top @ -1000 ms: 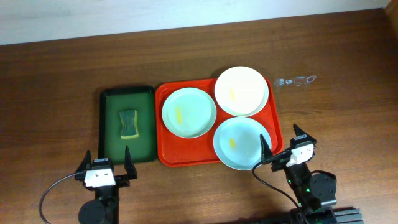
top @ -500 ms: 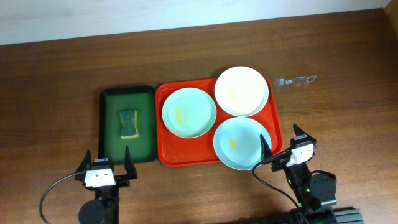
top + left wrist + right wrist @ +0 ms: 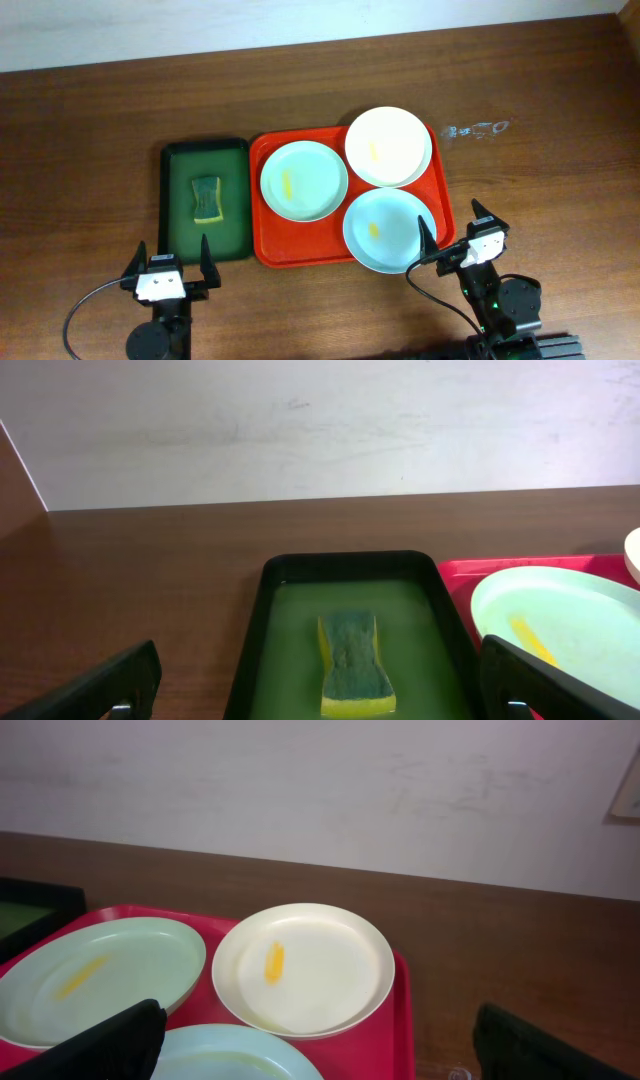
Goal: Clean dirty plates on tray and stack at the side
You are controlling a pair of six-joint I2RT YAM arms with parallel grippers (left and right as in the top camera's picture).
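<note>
Nothing has moved: left gripper (image 3: 172,250) and right gripper (image 3: 451,218) keep jaws spread wide, empty; sponge (image 3: 207,198) lies ahead of left jaws, dirty plates (image 3: 304,180) on tray (image 3: 300,255) ahead of right.

Three plates (image 3: 304,181) on tray (image 3: 290,248)

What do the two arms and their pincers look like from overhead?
Both alike: the left pincer and right pincer each have two black pointed fingers flanking a white block, on black arms. A thin black cable loops from each.
</note>
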